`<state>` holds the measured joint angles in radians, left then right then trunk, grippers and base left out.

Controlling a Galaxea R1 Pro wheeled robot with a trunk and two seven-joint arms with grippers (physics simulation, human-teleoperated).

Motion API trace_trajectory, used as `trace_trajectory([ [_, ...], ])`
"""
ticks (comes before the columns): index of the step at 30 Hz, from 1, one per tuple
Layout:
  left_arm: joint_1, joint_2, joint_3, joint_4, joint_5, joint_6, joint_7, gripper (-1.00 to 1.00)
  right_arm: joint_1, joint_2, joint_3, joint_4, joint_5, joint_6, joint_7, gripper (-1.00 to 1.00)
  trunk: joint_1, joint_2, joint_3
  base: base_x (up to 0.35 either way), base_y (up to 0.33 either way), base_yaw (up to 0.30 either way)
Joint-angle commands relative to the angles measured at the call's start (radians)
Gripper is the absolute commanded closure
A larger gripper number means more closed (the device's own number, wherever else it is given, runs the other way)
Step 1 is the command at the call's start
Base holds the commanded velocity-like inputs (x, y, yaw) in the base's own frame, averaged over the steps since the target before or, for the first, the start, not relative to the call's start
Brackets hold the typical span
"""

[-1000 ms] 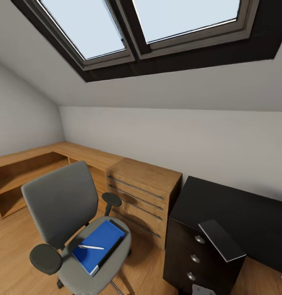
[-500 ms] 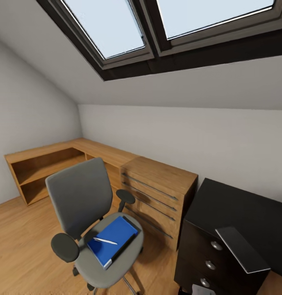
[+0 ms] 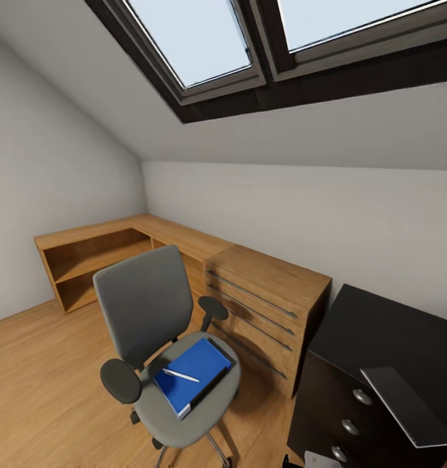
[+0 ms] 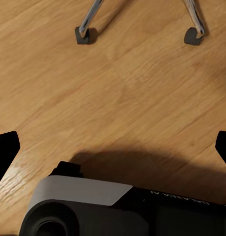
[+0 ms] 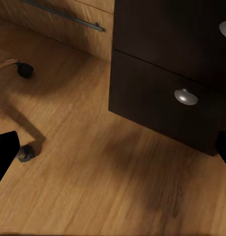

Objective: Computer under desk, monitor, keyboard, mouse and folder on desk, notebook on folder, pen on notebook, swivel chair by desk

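Note:
The grey swivel chair (image 3: 145, 305) stands on the wood floor left of the black desk (image 3: 392, 325). A blue folder (image 3: 196, 370) lies on its seat, and a white pen (image 3: 180, 375) lies on the folder. A grey notebook (image 3: 405, 403) rests at the desk's near corner, above the dark drawer unit (image 3: 331, 409). My left gripper (image 4: 113, 150) is open above bare floor near two chair casters (image 4: 85, 35). My right gripper (image 5: 113, 150) is open, low by the drawer unit (image 5: 185, 96). The computer, monitor, keyboard and mouse are out of view.
A low light-wood cabinet (image 3: 269, 302) with drawers stands between chair and desk. A wooden shelf unit (image 3: 93, 250) runs along the left walls. A sloped ceiling with skylights (image 3: 197, 39) hangs overhead. Open floor (image 3: 41, 390) lies left of the chair.
The whole head view has shifted, so the chair, cabinet and desk now sit further right and the left wall shows more. The things themselves have not moved.

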<state>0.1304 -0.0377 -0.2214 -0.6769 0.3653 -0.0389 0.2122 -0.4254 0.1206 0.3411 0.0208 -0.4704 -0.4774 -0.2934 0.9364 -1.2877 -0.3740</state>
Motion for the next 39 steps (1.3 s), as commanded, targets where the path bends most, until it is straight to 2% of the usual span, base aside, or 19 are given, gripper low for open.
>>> trace_trajectory([
  [1, 0.000, 0.001, -0.006, -0.001, 0.010, -0.004, 0.007, -1.00, -0.001, 0.001, 0.009, 0.002, -0.006, -0.003, -0.003, -1.00, 0.000, -0.001, -0.002, 0.000, 0.000, 0.164],
  [21, 0.000, 0.001, -0.006, -0.001, 0.010, -0.004, 0.007, -1.00, -0.001, 0.008, 0.007, 0.002, -0.005, -0.003, -0.003, -1.00, 0.000, -0.001, -0.020, 0.000, 0.000, 0.137],
  [39, 0.000, 0.002, -0.006, -0.001, 0.011, -0.004, 0.007, -1.00, -0.001, 0.010, 0.008, 0.002, -0.005, -0.003, -0.003, -1.00, 0.000, -0.001, -0.020, 0.017, 0.007, 0.259],
])
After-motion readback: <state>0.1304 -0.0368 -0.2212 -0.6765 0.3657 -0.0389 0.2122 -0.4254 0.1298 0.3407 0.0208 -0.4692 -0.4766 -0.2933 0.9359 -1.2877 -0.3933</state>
